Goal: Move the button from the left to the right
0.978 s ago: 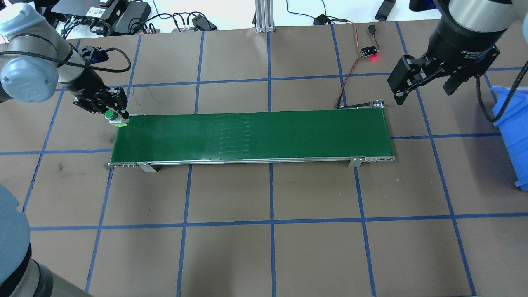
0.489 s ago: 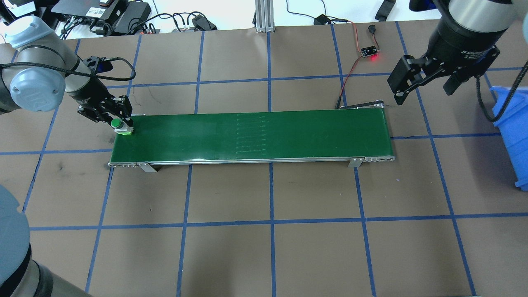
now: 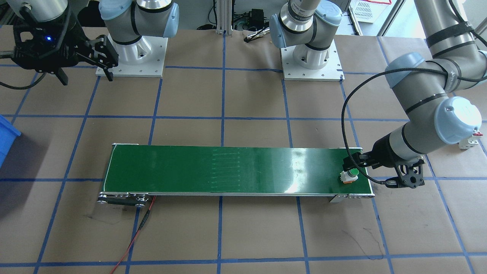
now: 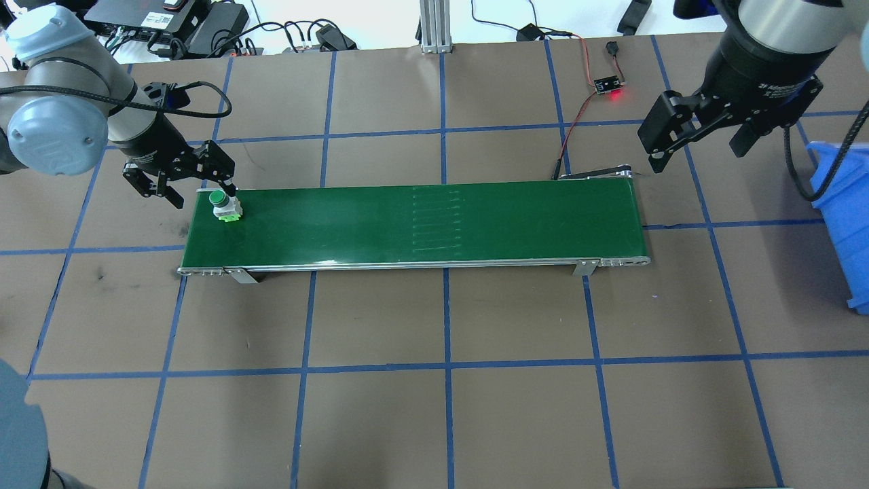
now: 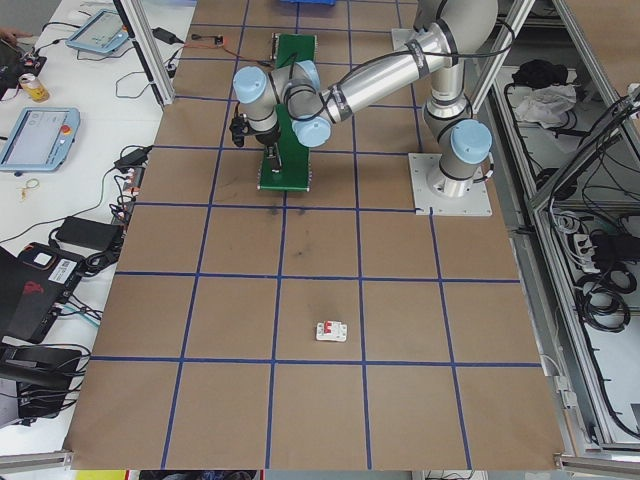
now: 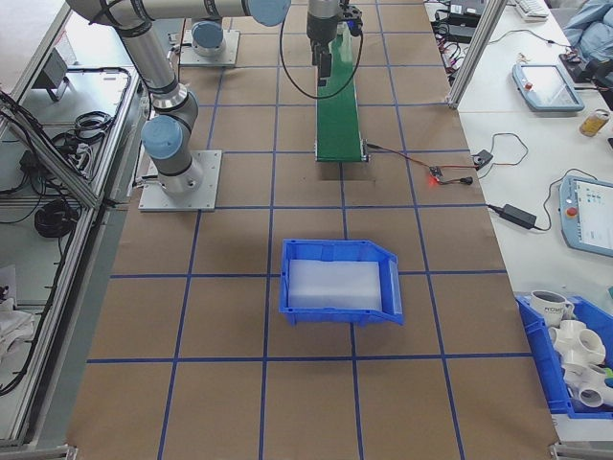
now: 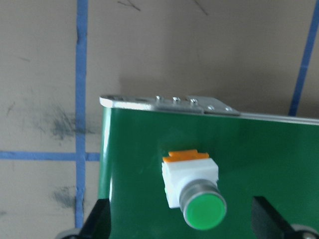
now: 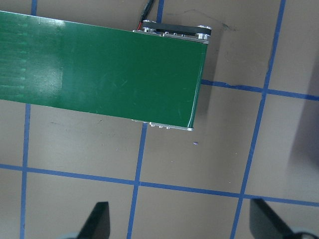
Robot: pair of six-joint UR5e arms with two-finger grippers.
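Observation:
The button point(image 4: 224, 205), a green cap on a white body with an orange base, stands free on the left end of the green conveyor belt point(image 4: 421, 221). It also shows in the front view, where the button point(image 3: 350, 176) is near the belt's right end. My left gripper point(image 4: 201, 190) is open just behind and left of it, not touching. In the left wrist view the button point(image 7: 194, 191) sits between the spread fingertips point(image 7: 99, 221). My right gripper point(image 4: 699, 146) hangs open and empty above the table beyond the belt's right end point(image 8: 197, 74).
A blue bin point(image 4: 845, 210) stands at the right table edge. A small sensor board with a red light point(image 4: 609, 85) and its wires lie behind the belt's right end. A white circuit breaker point(image 5: 331, 331) lies far to the robot's left.
My left gripper carried the button onto the belt's left end and opened, letting it go. The button and the belt's marks have since moved right. The right arm is unmoved.

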